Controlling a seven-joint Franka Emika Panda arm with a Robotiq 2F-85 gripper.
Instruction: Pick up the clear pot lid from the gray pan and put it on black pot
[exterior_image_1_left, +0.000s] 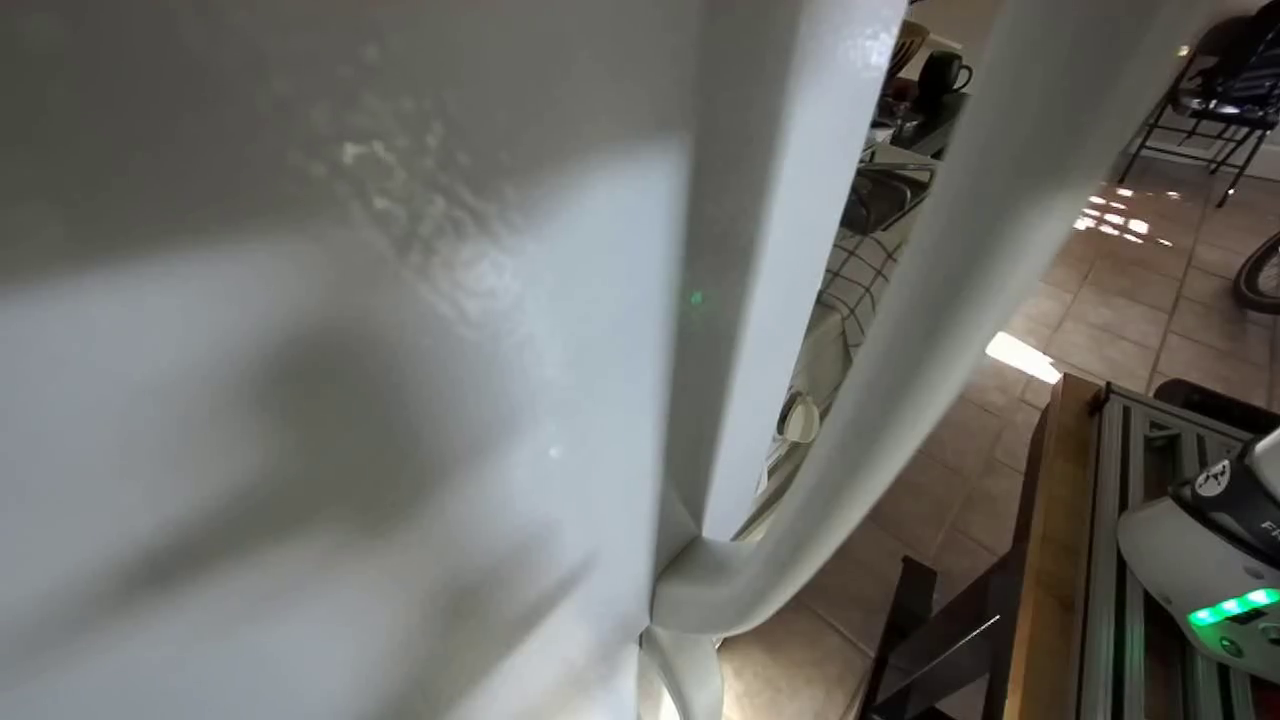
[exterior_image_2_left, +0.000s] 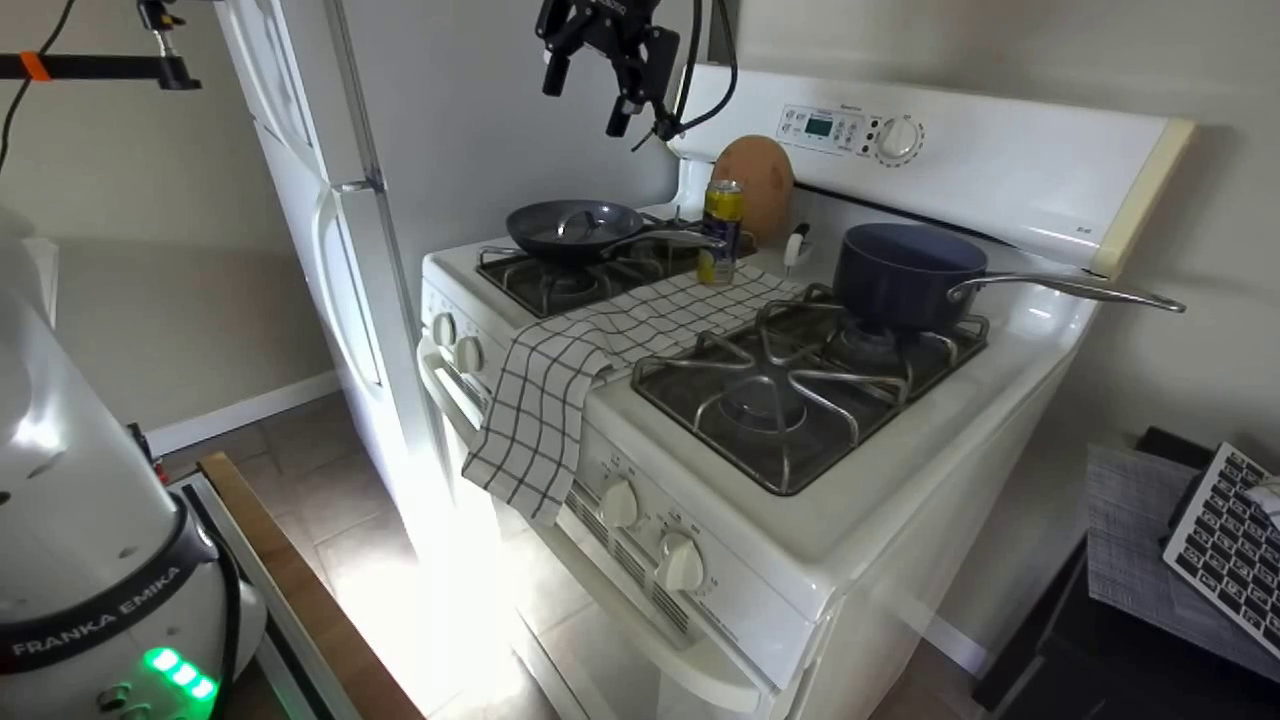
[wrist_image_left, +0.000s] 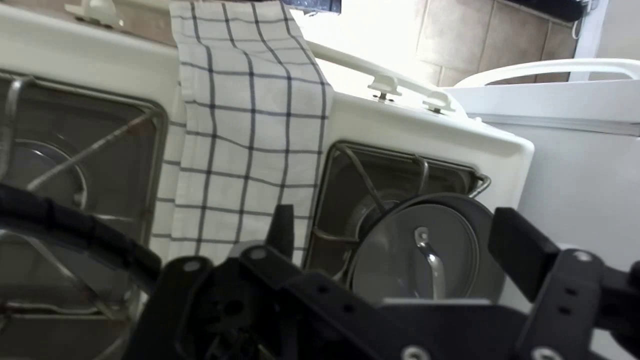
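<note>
The clear lid (exterior_image_2_left: 575, 228) with a metal handle rests inside the gray pan (exterior_image_2_left: 525, 218) on the stove's far burner. In the wrist view the lid (wrist_image_left: 390, 255) lies within the pan (wrist_image_left: 489, 270), off-centre, and the handle's lower end is hidden by the gripper body. The dark pot (exterior_image_2_left: 890, 280), without a lid on it, stands on a back burner, its long metal handle pointing right. My gripper (exterior_image_2_left: 586, 102) is open and empty, well above the pan. In the wrist view its fingers (wrist_image_left: 398, 227) are spread wide, either side of the lid's handle.
A checkered towel (exterior_image_2_left: 640, 320) lies between the burner grates. A yellow-blue can (exterior_image_2_left: 721, 232) and a brown rounded board (exterior_image_2_left: 757, 185) stand behind the pan. The refrigerator (exterior_image_2_left: 520, 120) walls the far side. A white surface (exterior_image_1_left: 400, 400) fills most of an exterior view.
</note>
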